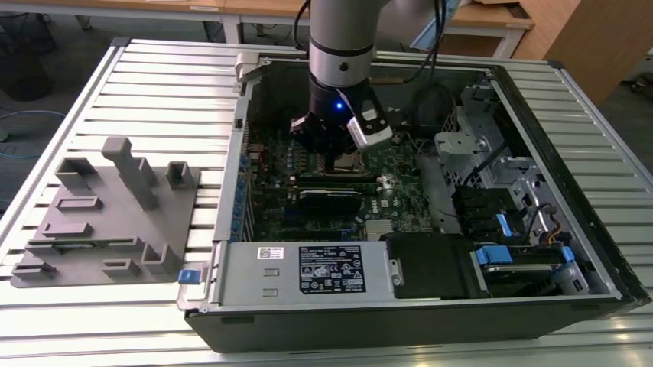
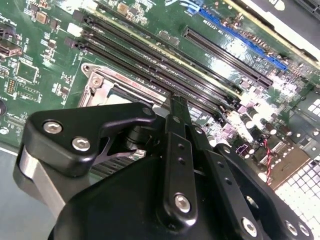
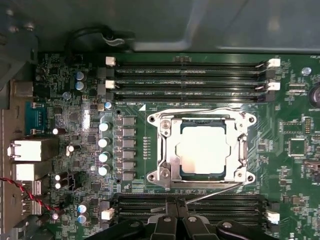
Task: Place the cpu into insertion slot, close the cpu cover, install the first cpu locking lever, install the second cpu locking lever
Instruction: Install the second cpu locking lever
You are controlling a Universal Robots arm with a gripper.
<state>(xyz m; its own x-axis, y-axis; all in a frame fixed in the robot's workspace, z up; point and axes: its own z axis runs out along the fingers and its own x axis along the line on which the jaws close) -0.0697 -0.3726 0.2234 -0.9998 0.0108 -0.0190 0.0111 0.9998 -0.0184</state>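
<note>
Currently, item by item:

Pincer (image 3: 177,210): black, mounted on the single arm, lowered inside the open computer case (image 1: 571,99), its tip just beside the socket's edge. In both wrist views the two fingers (image 2: 177,107) lie pressed together with no gap between them and nothing visibly gripped; they come to a narrow point close to a thin metal rod (image 3: 210,194).

Cpu (image 3: 202,150): square, pale silvery top, lying flat inside the insertion slot (image 3: 201,150). It sits just ahead of the pincer tip, on the far side of the rod.

Cpu cover (image 3: 167,150): metal frame plate, lying down flat around the chip, the chip's top showing through its square cut-out. Judged closed.

Locking lever, the thin rod: long axis running along the socket edge nearest the pincer, slightly slanted, one end standing away from the frame. Judged not yet latched. Which of the two levers it is, I cannot tell. The lever lies between pincer tip and socket, so the fingertips' reach across that edge is the relation that matters.

Case: lying on its side on a slatted tabletop (image 1: 133,84), holding the green motherboard (image 3: 75,100) with long memory slots (image 3: 190,75) on either side of the socket.

Grey fixture block (image 1: 102,222): on the tabletop at the exterior view's left, right beside the case.
</note>
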